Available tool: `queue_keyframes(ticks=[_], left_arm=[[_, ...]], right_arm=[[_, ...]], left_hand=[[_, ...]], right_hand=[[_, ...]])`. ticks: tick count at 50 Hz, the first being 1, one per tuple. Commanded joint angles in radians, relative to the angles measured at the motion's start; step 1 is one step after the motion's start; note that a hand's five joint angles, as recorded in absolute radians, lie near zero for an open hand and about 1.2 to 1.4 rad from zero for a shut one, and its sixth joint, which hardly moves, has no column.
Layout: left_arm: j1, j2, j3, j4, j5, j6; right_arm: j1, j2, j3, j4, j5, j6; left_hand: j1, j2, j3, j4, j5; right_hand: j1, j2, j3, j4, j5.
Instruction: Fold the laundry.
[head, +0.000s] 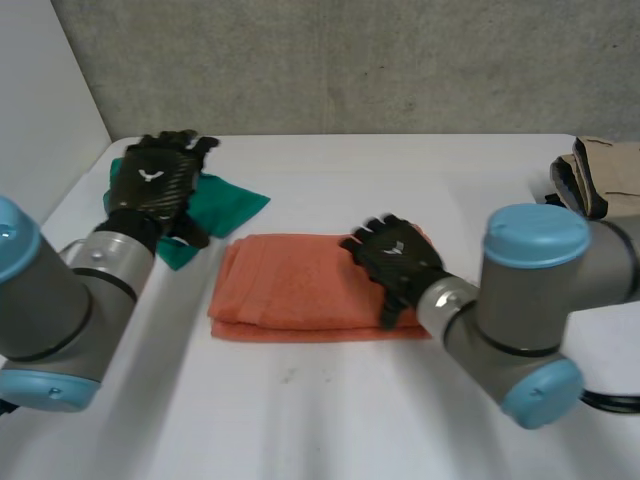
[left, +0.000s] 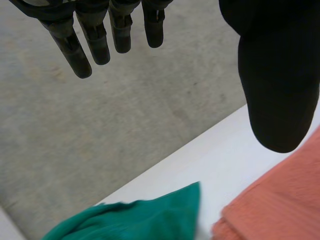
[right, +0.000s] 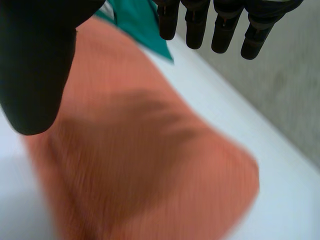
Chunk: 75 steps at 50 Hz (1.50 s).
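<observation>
My right hand and left hand both have straight, empty fingers, so I judge the right should press flat along the folded orange towel, sparing the green cloth.

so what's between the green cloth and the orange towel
A narrow strip of bare table. The green cloth and orange towel lie apart, which shows best in the left wrist view.

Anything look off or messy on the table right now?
Nothing spilled or damaged. The green cloth lies crumpled and unfolded below the open left hand, beside the neatly folded orange towel that the open right hand is over. A tan cardboard box sits at the white table's right edge.
</observation>
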<state>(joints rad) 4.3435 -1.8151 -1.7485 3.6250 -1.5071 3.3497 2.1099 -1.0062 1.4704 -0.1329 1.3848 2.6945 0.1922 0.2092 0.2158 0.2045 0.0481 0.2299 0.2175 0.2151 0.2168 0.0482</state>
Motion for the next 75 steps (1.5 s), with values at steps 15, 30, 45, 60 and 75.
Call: queue_keyframes(ticks=[15, 30, 45, 60, 75], left_arm=[[-0.074, 0.040, 0.038, -0.006, -0.016, -0.001], [-0.094, -0.001, 0.095, -0.058, -0.104, -0.009], [-0.288, -0.230, 0.377, -0.229, -0.228, -0.105], [-0.338, -0.455, 0.485, -0.385, -0.409, -0.154], [-0.344, -0.460, 0.408, -0.440, -0.394, -0.131]], right_arm=[[-0.004, -0.101, 0.038, -0.249, 0.021, -0.429], [0.220, 0.046, 0.068, -0.246, -0.144, -0.316], [-0.109, -0.233, 0.111, -0.141, -0.259, 0.413], [-0.105, 0.138, -0.329, 0.256, -0.282, 0.318], [-0.079, 0.209, -0.325, 0.265, -0.118, 0.002]], left_hand=[[0.007, -0.010, -0.017, -0.006, -0.024], [0.027, 0.010, 0.004, 0.015, -0.003], [0.101, 0.084, 0.077, 0.088, 0.070], [0.074, 0.057, 0.051, 0.062, 0.044], [0.042, 0.025, 0.018, 0.030, 0.012]], right_hand=[[1.166, 1.179, 1.181, 1.180, 1.174], [-0.055, -0.043, -0.041, -0.042, -0.048], [-0.055, -0.043, -0.041, -0.042, -0.048], [-0.055, -0.043, -0.041, -0.042, -0.048], [-0.055, -0.043, -0.041, -0.042, -0.048]])
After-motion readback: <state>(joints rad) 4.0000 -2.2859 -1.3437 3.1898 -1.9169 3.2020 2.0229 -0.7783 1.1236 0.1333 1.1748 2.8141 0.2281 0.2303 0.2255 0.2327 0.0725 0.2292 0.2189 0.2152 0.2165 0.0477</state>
